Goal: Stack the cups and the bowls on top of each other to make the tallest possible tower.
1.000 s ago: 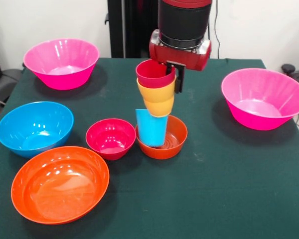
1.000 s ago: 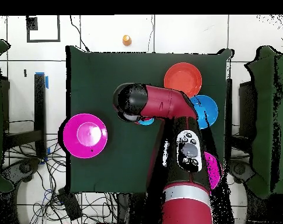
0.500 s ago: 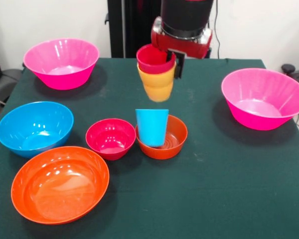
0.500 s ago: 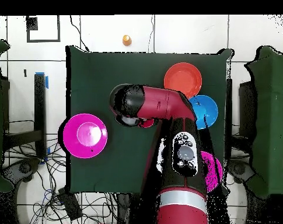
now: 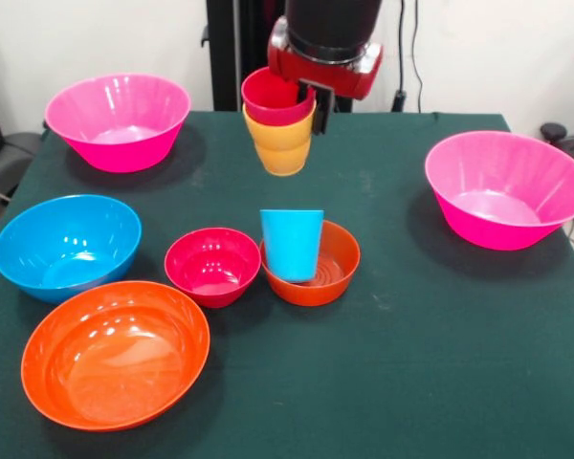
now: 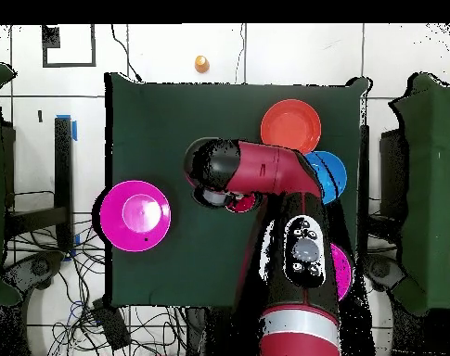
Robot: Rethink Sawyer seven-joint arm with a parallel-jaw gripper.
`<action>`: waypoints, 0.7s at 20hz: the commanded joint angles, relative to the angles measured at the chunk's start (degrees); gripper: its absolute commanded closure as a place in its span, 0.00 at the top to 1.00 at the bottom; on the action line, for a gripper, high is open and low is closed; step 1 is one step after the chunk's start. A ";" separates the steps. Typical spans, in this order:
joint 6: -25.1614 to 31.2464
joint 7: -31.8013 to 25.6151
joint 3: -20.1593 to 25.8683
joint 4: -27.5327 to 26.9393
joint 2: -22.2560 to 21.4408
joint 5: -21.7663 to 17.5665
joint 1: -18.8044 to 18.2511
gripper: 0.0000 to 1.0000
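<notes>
The gripper [image 5: 311, 96] holds a nest of two cups up in the air: the red cup [image 5: 277, 96] on top, then the yellow cup [image 5: 279, 132]. Below, the blue cup [image 5: 292, 244] stands in the small orange bowl [image 5: 335, 268] in the middle of the green table [image 5: 411, 363], with the small red bowl [image 5: 211, 265] just left of it.

Hidden and cut off
From overhead the arm [image 6: 265, 176] covers the middle bowls; in front, the right pink bowl [image 5: 505, 188] meets the picture's edge.
</notes>
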 commanded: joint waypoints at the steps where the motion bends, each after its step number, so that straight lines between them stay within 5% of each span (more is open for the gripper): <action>1: -8.45 1.34 6.32 6.27 4.93 -0.02 -1.18 0.00; 14: -4.98 2.03 6.88 4.52 3.93 2.41 -0.97 0.00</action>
